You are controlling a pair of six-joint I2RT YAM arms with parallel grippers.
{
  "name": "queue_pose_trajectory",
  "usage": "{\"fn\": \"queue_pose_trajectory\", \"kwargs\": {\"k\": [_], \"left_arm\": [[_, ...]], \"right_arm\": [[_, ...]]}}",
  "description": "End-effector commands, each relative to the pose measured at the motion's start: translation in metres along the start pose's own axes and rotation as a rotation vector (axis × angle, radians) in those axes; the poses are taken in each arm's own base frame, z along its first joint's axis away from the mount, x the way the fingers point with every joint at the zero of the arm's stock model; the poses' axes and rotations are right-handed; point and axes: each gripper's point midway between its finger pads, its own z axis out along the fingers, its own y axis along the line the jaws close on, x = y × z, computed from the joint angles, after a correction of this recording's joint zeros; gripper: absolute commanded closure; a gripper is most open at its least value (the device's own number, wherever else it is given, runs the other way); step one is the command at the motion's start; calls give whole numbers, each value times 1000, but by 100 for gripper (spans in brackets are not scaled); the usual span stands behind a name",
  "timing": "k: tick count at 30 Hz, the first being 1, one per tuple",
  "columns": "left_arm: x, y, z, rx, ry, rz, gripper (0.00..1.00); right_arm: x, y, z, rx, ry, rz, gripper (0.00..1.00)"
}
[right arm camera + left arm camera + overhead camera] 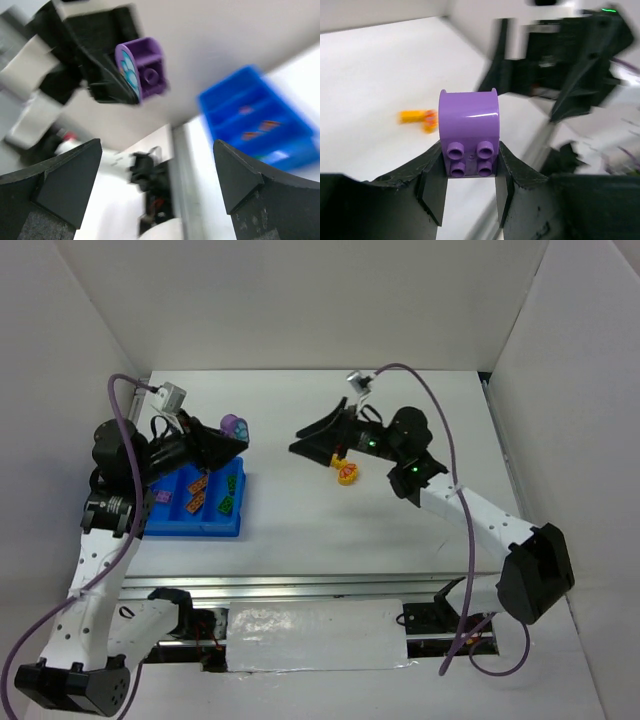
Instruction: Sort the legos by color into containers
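Left end effector (470, 167) clamps glossy, round-topped purple lego (469, 125), 4 studs.

Bright, even light from overhead, the white table (330, 530) glowing, shadows soft and faint. Left wrist view: purple brick (468, 132) crisp, a glare streak across its curve, yellow brick (417, 118) behind it smeared. Right wrist view is all motion blur, tray (295, 150) streaky.

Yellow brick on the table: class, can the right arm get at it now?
Probably yes: the yellow brick lies uncovered on the table well below the right gripper, whose jaws stand open and empty.
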Motion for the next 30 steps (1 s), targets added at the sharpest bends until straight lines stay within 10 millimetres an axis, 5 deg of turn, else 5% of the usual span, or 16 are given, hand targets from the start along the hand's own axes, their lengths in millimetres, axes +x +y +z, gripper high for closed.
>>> {"fn": "queue_pose_trajectory", "kwargs": {"k": [1,4,5,8,15,21,26,30], "left_arm": [[9,78,-23,-415,33,29,100],[14,138,-58,-751,27,27,100],[22,171,-86,-975,19,33,100],[45,220,-145,-1332,1,52,100],[83,258,-197,-1610,82,117,100],[110,288,-212,-1694,204,35,100],[104,302,-198,-1674,212,-23,100],[122,306,-183,-1596,210,-82,92]], "right_arm": [[-32,-26,-45,138,-125,-17,0],[-33,-41,-68,265,-129,-63,0],[-33,-39,-73,288,-131,-87,0],[-20,-49,-82,345,-103,-94,0],[-10,-46,-81,310,-67,-80,0],[-3,-38,-74,318,-32,-127,0],[1,-33,-73,316,-25,-145,0],[-1,-32,-74,328,-26,-155,0]]}}
